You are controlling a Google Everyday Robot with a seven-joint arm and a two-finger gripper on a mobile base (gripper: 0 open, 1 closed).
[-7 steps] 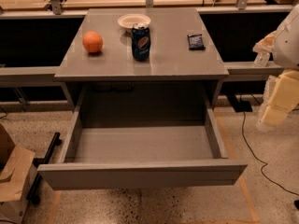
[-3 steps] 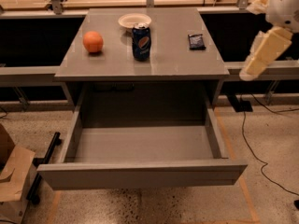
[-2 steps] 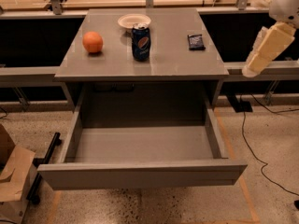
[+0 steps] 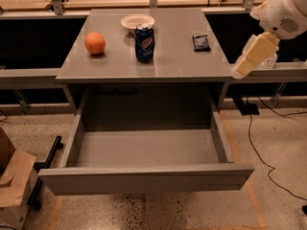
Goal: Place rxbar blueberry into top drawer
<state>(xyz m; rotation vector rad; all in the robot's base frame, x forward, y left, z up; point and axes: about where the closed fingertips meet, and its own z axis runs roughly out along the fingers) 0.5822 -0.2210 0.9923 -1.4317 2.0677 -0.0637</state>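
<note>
One open top drawer (image 4: 144, 179), gripper (image 4: 239, 72) right

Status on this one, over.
Gripper right of the table, apart from rxbar blueberry. Bar flat on table, back right. Top drawer open. Pepsi can left of bar, not blocking.

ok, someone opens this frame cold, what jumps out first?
The top drawer, pulled wide open at the front with nothing in it. On the table above, the blue Pepsi can stands mid-table, with an orange to its left and the dark rxbar blueberry flat to its right. The gripper hangs by the table's right edge, apart from the bar.
</note>
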